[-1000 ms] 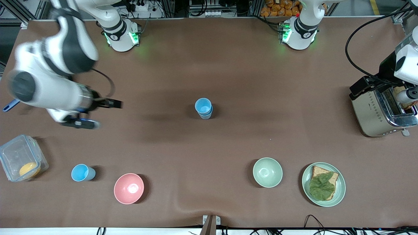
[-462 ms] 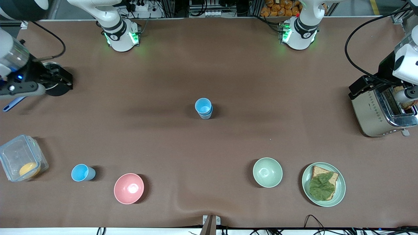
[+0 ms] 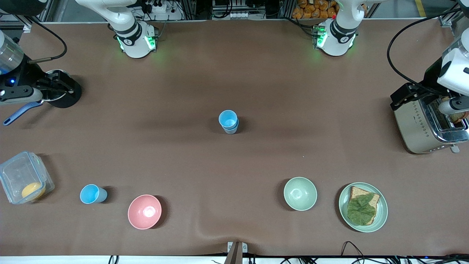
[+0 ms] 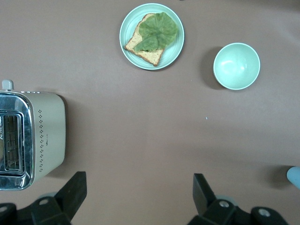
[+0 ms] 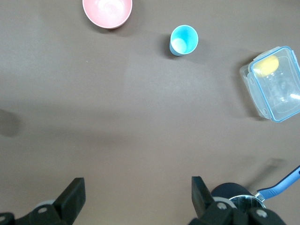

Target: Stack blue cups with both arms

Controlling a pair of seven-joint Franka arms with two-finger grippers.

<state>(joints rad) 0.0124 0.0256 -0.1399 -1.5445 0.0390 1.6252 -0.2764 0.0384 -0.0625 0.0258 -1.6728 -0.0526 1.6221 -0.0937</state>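
Two blue cups (image 3: 228,121) stood nested one in the other at the middle of the tabletop (image 3: 234,80) in the front view, upright, with neither arm near them. The right gripper (image 3: 55,88) hung at the right arm's end of the tabletop over a dark pot (image 3: 64,96) with a blue handle (image 3: 20,113), holding nothing. The left gripper (image 3: 410,96) hung at the left arm's end over a silver toaster (image 3: 425,126), also empty. Nearer the camera sat a clear lidded container (image 3: 23,182), a brighter sky-blue cup (image 3: 91,194), a pink bowl (image 3: 144,211), a green bowl (image 3: 300,193) and a green plate (image 3: 381,212) carrying bread with a lettuce leaf (image 3: 361,209).

From the left wrist view, the left gripper (image 4: 139,199) had its two black fingers (image 4: 72,192) spread wide apart over bare tabletop, touching nothing. The toaster (image 4: 30,140) stood beside one finger, the plate (image 4: 127,28) and the green bowl (image 4: 236,66) well apart from the fingers. A sliver of pale blue at the picture's edge may have been the cups, though I could not tell.

From the right wrist view, the right gripper (image 5: 138,199) likewise had its fingers (image 5: 201,194) wide apart and empty. The pot (image 5: 232,194) lay just beside one finger, with the sky-blue cup (image 5: 183,40), pink bowl (image 5: 107,11) and container (image 5: 274,84) well away.
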